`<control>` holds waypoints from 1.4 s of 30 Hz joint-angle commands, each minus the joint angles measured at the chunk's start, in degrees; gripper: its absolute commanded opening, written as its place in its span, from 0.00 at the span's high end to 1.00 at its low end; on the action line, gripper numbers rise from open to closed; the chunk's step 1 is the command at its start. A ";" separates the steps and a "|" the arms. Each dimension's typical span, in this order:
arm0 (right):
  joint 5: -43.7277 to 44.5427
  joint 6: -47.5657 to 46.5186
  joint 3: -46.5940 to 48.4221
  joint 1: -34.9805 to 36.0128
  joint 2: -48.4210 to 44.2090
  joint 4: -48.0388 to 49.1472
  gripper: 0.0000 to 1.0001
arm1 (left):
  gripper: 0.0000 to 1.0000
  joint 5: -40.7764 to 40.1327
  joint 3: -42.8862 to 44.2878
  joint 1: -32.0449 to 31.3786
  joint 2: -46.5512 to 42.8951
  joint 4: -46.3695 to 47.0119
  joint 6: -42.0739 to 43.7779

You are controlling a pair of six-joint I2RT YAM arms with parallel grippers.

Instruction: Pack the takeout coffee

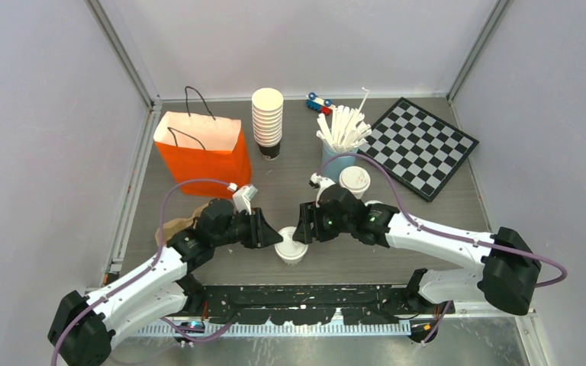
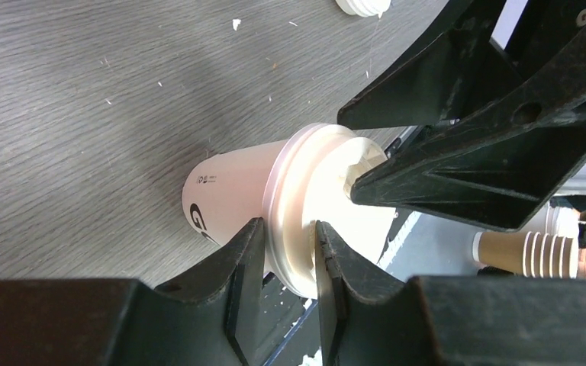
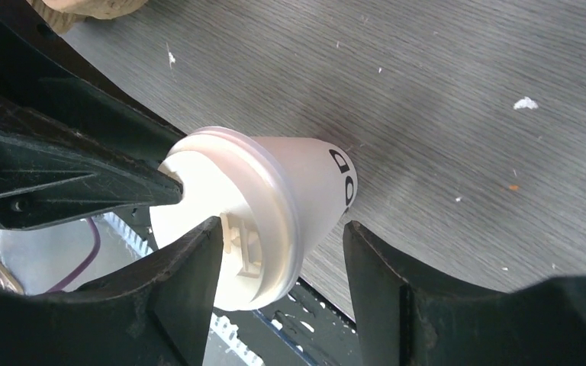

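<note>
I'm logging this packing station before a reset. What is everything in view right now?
near lidded cup: one, white, front centre
blue cup: one, light blue, back centre-right, holding white sticks
far lidded cup: one, white, beside the blue cup
paper bag: one, orange, back left, standing open
cup stack: one stack, cream, lidless, back centre
checkerboard: one, black and white, back right
small toy: one, blue and red, behind the blue cup
brown paper: one piece, brown, front left
table: one, grey wood-grain
left gripper: black, closed on the near lidded cup's lid rim
right gripper: black, open, straddling the same cup
</note>
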 commanded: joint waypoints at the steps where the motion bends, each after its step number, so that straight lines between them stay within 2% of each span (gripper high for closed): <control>1: 1.03 -0.94 3.43 -1.10 -3.19 -5.08 0.36 | 0.70 1.84 0.27 0.14 1.49 -2.89 5.59; 9: 0.07 -2.06 4.60 -2.12 -4.15 -5.72 0.41 | 0.71 3.92 1.20 0.11 3.99 -0.74 7.66; 16: -2.01 -4.69 6.72 -2.29 -1.27 -6.41 0.45 | 0.72 5.02 1.49 0.15 5.84 0.33 8.22; 21: -0.78 -3.72 3.50 -2.23 0.29 -5.43 0.56 | 0.72 3.74 1.66 0.15 6.53 -1.28 8.19; 28: 0.24 1.17 -8.00 -2.22 -2.76 1.92 0.57 | 0.74 1.34 -0.42 0.15 7.94 -3.84 7.28; 31: 1.51 2.16 -11.06 -2.28 -4.62 2.80 0.58 | 0.75 -1.57 -0.99 0.11 8.09 -7.23 7.54; 35: 2.26 2.64 -13.93 -2.24 -5.58 4.51 0.58 | 0.76 -1.29 -2.93 0.07 7.42 -7.56 4.92; 38: 1.60 2.15 -13.52 -2.23 -5.29 5.25 0.57 | 0.78 1.39 -3.36 0.02 3.56 -7.20 1.95; 42: 1.75 -1.18 -6.00 -2.22 -5.27 0.39 0.48 | 0.74 3.89 -1.37 0.02 -5.14 -4.08 -3.69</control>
